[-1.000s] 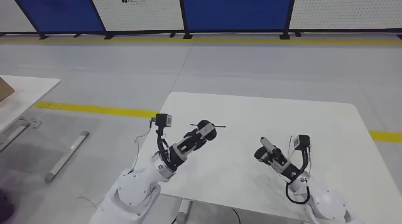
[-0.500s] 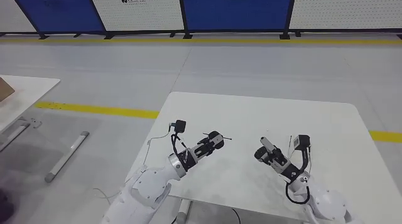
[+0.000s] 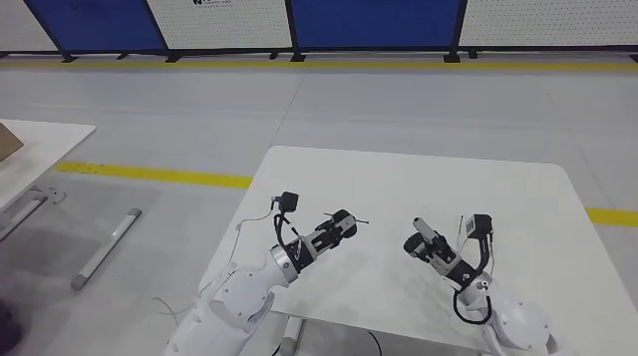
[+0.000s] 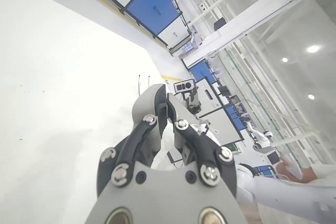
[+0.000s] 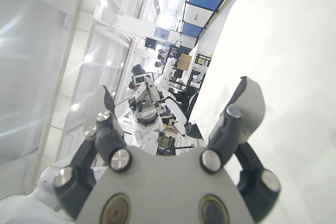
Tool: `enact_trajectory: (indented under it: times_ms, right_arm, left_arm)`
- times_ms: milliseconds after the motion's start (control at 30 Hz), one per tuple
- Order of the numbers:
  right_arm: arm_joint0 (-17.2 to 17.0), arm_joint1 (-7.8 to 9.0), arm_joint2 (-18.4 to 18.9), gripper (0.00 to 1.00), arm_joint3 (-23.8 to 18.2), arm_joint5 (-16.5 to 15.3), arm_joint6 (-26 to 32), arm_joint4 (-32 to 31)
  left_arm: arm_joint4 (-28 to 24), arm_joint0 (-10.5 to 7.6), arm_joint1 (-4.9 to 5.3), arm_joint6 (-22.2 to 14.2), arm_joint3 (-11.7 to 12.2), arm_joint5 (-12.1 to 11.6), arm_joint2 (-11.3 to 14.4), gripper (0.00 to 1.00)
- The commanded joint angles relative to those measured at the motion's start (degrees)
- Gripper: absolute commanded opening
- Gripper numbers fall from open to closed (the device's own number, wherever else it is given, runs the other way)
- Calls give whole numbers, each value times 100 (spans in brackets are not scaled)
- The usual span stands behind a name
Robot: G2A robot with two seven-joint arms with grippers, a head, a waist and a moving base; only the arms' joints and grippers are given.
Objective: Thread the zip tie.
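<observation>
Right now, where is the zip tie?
In the top view the zip tie is clamped in the left pincer, over the near left part of the table, its tip poking toward the open right pincer.

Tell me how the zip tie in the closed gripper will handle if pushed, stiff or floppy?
Likely light and springy: the zip tie is a thin black strip jutting straight from the shut left gripper, no visible droop. Pushed at the tip, it would probably bend. So narrow, it might twist in the grip.
</observation>
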Motion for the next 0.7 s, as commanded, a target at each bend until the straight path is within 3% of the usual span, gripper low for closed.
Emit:
enact_trajectory:
  times_ms: [0,67,533,600,667]
  right_arm:
    - [0,0,0,100,0,0,0,0]
    - [0,0,0,100,0,0,0,0]
    - [-20,15,97,100,-129,53,33,-79]
    - [-54,55,243,100,-226,256,272,-84]
    - [-40,138,539,100,-346,654,468,-476]
  left_arm:
    - [248,-71,-8,75,122,94,110,0]
    - [380,-201,-20,96,280,275,207,0]
    - [380,-201,-20,96,280,275,207,0]
    - [380,-201,-20,96,280,275,207,0]
    - [380,-201,-20,96,280,275,207,0]
